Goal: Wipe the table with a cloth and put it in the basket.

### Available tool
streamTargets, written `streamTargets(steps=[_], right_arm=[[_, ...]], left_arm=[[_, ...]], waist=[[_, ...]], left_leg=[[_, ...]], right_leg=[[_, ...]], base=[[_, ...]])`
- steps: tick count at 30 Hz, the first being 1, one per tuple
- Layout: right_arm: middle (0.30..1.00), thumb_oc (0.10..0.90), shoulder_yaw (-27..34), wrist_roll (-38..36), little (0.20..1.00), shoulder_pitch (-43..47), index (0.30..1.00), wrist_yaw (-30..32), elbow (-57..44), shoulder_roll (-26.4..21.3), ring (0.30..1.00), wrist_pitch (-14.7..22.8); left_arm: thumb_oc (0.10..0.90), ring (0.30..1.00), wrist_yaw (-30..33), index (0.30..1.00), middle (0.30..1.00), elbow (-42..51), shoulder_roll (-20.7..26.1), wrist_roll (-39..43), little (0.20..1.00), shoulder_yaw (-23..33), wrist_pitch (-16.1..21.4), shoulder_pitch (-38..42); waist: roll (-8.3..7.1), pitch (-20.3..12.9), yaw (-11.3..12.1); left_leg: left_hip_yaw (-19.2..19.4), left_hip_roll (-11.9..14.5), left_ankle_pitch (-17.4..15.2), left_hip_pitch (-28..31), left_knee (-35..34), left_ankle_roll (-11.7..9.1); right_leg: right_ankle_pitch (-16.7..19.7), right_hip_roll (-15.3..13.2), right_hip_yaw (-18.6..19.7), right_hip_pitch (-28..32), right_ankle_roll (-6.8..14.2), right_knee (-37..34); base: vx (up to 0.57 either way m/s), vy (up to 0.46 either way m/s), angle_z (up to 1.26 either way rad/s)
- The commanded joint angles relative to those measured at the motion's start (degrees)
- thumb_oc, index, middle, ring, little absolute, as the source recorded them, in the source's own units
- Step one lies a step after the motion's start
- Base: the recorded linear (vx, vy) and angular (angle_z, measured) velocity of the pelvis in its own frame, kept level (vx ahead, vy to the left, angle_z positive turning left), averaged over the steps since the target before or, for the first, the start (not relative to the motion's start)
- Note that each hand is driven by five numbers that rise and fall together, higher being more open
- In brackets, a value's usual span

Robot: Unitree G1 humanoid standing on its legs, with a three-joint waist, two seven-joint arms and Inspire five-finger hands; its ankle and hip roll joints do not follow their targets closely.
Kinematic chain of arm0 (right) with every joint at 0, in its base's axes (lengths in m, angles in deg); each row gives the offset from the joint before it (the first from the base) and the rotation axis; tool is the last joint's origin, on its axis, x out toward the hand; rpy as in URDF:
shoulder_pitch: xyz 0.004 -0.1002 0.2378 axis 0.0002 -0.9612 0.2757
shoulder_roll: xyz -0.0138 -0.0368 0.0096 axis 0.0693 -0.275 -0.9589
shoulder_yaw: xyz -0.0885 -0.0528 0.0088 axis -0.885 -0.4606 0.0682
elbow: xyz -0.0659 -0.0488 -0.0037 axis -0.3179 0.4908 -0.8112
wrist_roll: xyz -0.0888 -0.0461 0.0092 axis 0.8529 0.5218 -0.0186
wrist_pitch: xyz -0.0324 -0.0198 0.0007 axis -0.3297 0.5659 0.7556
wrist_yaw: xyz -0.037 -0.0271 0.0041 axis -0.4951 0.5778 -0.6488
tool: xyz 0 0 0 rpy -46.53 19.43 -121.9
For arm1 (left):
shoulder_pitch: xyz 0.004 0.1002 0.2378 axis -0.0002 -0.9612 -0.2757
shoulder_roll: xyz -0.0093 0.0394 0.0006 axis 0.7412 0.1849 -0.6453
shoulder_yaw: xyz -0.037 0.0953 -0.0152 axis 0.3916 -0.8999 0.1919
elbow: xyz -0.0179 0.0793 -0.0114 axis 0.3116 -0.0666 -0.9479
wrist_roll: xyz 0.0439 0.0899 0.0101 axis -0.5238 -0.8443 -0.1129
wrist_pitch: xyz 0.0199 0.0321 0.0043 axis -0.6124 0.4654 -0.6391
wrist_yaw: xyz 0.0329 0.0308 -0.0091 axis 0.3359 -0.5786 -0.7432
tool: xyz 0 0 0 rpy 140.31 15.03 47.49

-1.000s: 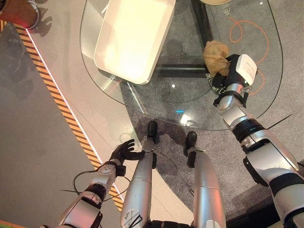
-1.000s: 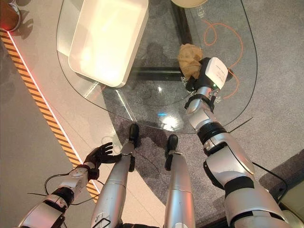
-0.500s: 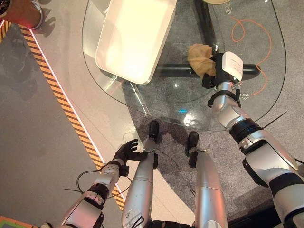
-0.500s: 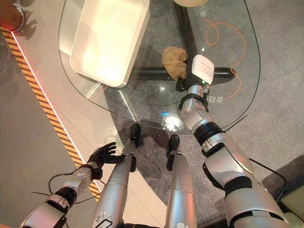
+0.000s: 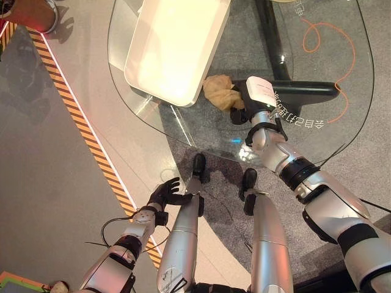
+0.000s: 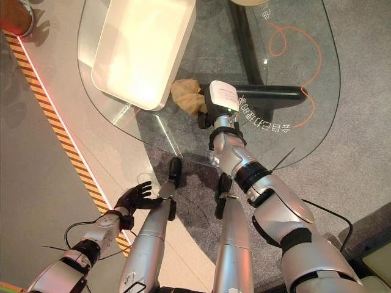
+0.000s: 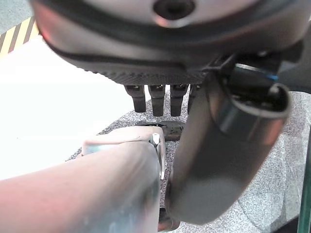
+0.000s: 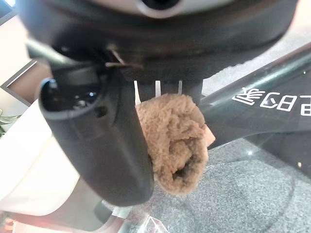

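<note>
One cloth [image 5: 221, 92] pinched by right hand [image 5: 241, 113] on glass table [image 5: 342, 122] | left hand [image 5: 164, 194] spread

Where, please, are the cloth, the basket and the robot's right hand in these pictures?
cloth [image 5: 221, 92], left eye view, middle of the bunched fabric.
basket [image 5: 174, 46], left eye view, its pale floor.
right hand [image 5: 239, 114], left eye view, dark palm behind the cloth.

Two silver-grey arms with black bands at the joints run up from the lower frame, each ending in a dark hand: left hand [image 5: 164, 193] lower left, right hand [image 5: 243, 112] upper centre. A white rectangular block, possibly a cover, sits on the right wrist
</note>
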Motion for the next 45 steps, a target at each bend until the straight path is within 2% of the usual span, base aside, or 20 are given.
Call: streamTargets(steps=[1,10,20,24,33,40,45], right_arm=[[0.300,0.100,-3.01,3.00,0.200,0.98,0.300,-2.39,-6.26,5.02,0.300,6.26],[0.300,0.100,-3.69,3.61,0.200,0.32,0.300,-2.78,-6.81,5.14,0.300,5.71],[0.300,0.100,-0.63,-0.81,0.200,1.92,0.300,8.07,-0.26,2.66,0.300,2.87],[0.300,0.100,2.14,-5.14,0.200,3.97,0.300,13.70,4.72,-0.27,0.300,2.91],[0.300,0.100,7.30,-10.78,0.200,7.50,0.300,19.94,10.65,-6.80,0.300,2.36],[0.300,0.100,10.41,-11.05,0.200,7.06,0.300,21.17,13.79,-11.88,0.300,3.34],[0.300,0.100,11.70,-11.41,0.200,6.50,0.300,22.19,15.50,-13.78,0.300,3.35]], left_arm=[[0.800,0.900,1.24,0.900,0.900,-0.20,-0.65,-0.01,0.900,0.37,0.27,-1.33],[0.800,0.900,1.12,0.900,0.900,-0.45,-0.67,-0.02,0.900,0.26,0.38,-1.21],[0.800,0.900,0.49,0.900,0.900,-1.88,-0.37,0.79,0.900,-0.20,0.66,-0.39],[0.800,0.900,0.20,0.900,0.900,-2.74,-0.24,1.30,0.900,-0.57,1.39,-0.46],[0.800,0.900,-0.28,0.900,0.900,-2.80,0.70,2.24,0.900,-0.40,1.82,-1.34],[0.800,0.900,-0.89,0.900,0.900,-1.99,2.03,3.30,0.900,0.04,1.65,-1.93],[0.800,0.900,-1.32,0.900,0.900,-1.70,2.86,3.77,0.900,0.39,1.34,-1.80]], waist=[[0.28,-0.79,0.07],[0.33,-0.79,0.01],[0.64,-0.79,0.01],[0.69,-0.79,0.16],[0.61,-0.79,0.24],[0.56,-0.79,-0.29],[0.41,-0.79,-0.55]], left_leg=[[4.57,-5.65,-6.55,-0.30,8.17,5.85],[4.49,-5.64,-6.41,-0.52,8.18,5.86],[4.65,-5.25,-6.49,-0.78,8.58,5.88],[4.68,-4.89,-6.77,-0.96,8.93,6.01],[4.65,-4.40,-7.54,-1.69,9.99,6.40],[4.62,-4.34,-8.02,-2.17,10.43,6.68],[4.63,-4.21,-8.28,-2.67,10.74,6.83]], right_leg=[[7.13,1.09,-0.25,2.46,2.03,-9.59],[7.18,1.05,-0.24,2.04,2.10,-9.28],[7.21,0.82,-0.19,1.71,2.26,-8.64],[7.14,0.73,-0.30,1.53,2.32,-8.13],[6.92,0.94,-0.17,0.64,2.33,-6.91],[6.50,1.25,0.09,0.06,2.19,-6.49],[6.30,1.33,0.19,-0.38,2.17,-6.24]], base=[[0.00,0.000,0.00],[0.00,0.000,0.00],[0.00,0.000,0.00],[0.00,0.000,0.00],[0.00,0.002,0.02],[0.00,0.000,0.00],[0.00,0.000,0.00]])
